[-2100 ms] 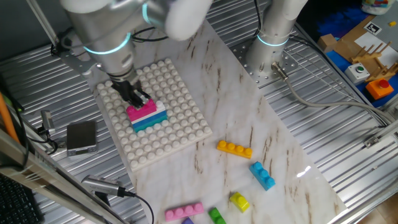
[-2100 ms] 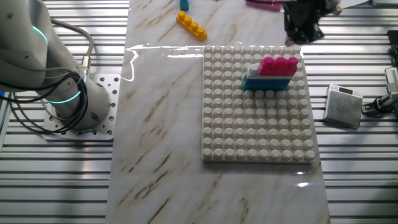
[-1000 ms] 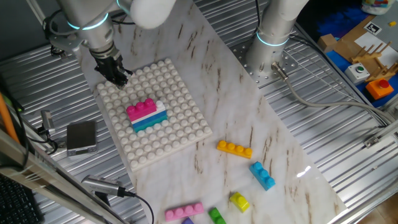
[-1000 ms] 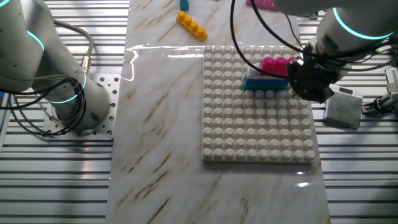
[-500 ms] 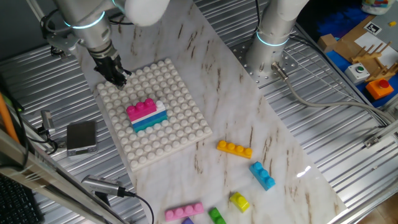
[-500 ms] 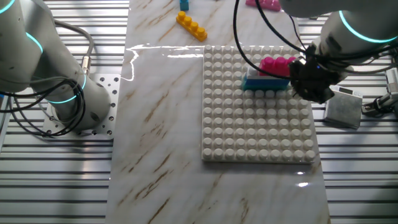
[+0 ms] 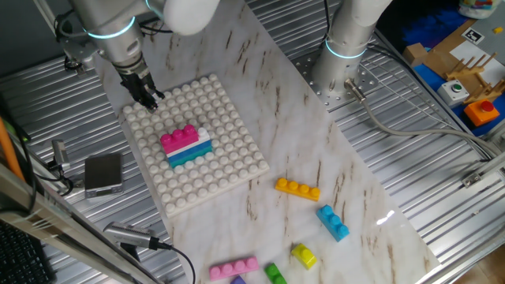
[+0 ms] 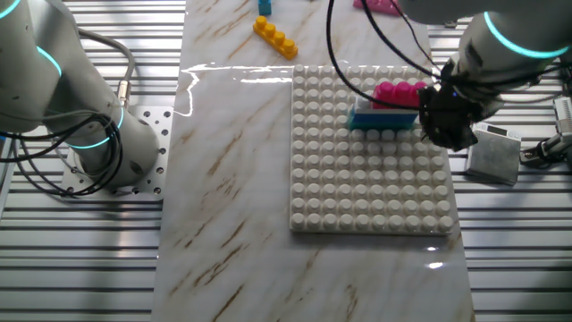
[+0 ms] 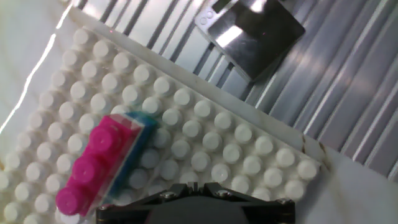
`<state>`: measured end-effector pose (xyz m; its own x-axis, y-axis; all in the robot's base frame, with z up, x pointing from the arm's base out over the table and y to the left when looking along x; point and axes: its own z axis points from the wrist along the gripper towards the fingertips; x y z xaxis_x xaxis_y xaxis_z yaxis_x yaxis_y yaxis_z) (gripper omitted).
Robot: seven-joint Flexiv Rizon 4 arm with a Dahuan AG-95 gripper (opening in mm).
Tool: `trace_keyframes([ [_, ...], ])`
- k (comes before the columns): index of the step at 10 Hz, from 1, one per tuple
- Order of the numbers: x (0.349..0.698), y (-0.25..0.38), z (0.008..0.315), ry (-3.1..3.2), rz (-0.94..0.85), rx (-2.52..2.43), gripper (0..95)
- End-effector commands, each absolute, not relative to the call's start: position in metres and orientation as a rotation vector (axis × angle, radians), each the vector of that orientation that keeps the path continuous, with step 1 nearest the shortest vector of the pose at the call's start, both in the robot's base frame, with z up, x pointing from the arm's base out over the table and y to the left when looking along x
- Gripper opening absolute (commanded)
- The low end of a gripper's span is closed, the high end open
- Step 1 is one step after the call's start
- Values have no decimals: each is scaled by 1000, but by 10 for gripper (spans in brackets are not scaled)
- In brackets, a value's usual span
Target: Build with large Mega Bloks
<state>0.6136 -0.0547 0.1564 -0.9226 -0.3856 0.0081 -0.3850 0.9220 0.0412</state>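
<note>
On the white studded baseplate (image 7: pixel 229 134) (image 8: pixel 366 188) (image 9: pixel 205 118) stands a stack of Mega Bloks: a pink brick (image 7: pixel 180 138) (image 8: pixel 399 93) (image 9: pixel 93 168) on a white one, on a blue one, on a teal one (image 7: pixel 191 157) (image 8: pixel 384 121) (image 9: pixel 140 132). My gripper (image 7: pixel 150 99) (image 8: pixel 445 134) (image 9: pixel 193 188) hovers over the plate's corner, beside the stack and apart from it. It is closed, with nothing between its fingers. Loose bricks lie on the marble: orange (image 7: pixel 297 189) (image 8: pixel 274 36), blue (image 7: pixel 333 222), yellow (image 7: pixel 304 255), green (image 7: pixel 274 274) and pink (image 7: pixel 233 269).
A small grey box (image 7: pixel 103 172) (image 8: pixel 493 152) (image 9: pixel 252 31) with a cable lies on the slatted metal right beside the baseplate's edge. The arm's base (image 7: pixel 343 63) (image 8: pixel 98 134) stands at the marble's far side. Boxes and parts (image 7: pixel 461 63) sit off the table's corner.
Two seconds ago my gripper was on the pink brick; it has moved off to the plate's corner. In the last half second it barely shifted.
</note>
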Motion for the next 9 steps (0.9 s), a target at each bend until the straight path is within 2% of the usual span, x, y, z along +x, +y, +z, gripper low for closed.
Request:
trace_keyframes([
  [1, 637, -77, 136, -3042, -93, 668, 0],
  [4, 653, -90, 115, -3015, -92, 729, 0],
  [9, 654, -90, 112, -2999, -33, 741, 0],
])
